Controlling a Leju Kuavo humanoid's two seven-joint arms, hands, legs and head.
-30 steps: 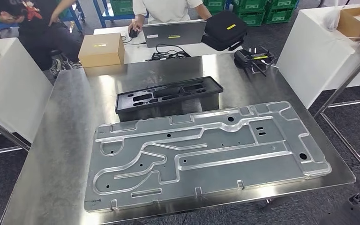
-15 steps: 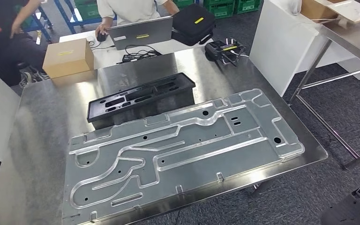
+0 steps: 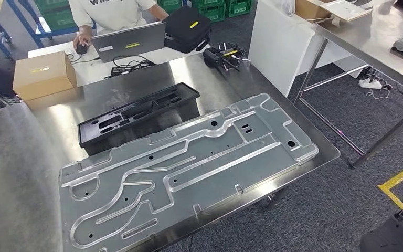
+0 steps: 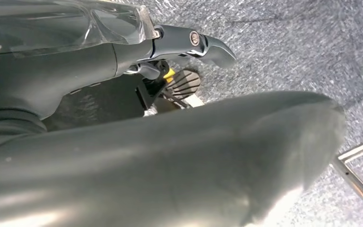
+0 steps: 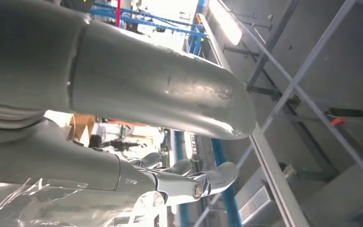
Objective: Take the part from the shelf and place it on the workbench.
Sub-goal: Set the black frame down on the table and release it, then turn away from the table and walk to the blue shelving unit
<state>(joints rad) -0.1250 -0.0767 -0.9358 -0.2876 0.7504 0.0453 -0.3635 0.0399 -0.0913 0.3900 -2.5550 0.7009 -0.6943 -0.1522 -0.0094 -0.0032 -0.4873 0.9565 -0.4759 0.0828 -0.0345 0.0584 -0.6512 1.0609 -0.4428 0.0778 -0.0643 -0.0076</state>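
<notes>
A steel workbench [image 3: 26, 157] carries a large machined aluminium plate [image 3: 189, 168] lying flat along its near side. Behind the plate, touching its far edge, sits a black moulded tray [image 3: 136, 115] with several recesses. My left hand [image 4: 170, 156] hangs over grey carpet, its thick thumb and a darker finger [image 4: 194, 42] stretched out with nothing between them. My right hand [image 5: 146, 85] likewise holds nothing, and its fingers [image 5: 194, 182] are extended beside a metal frame.
A cardboard box [image 3: 44, 76], a laptop [image 3: 131, 42], a black bag [image 3: 189, 26] and a person [image 3: 115, 13] are beyond the bench. A white cabinet [image 3: 278, 47] and a second steel table [image 3: 367, 42] stand to the right. Yellow floor tape [image 3: 401, 184] marks the carpet.
The camera has swung to the right, so the whole scene has slid left and more of the second steel table has come into view. Nothing on the bench has moved.
</notes>
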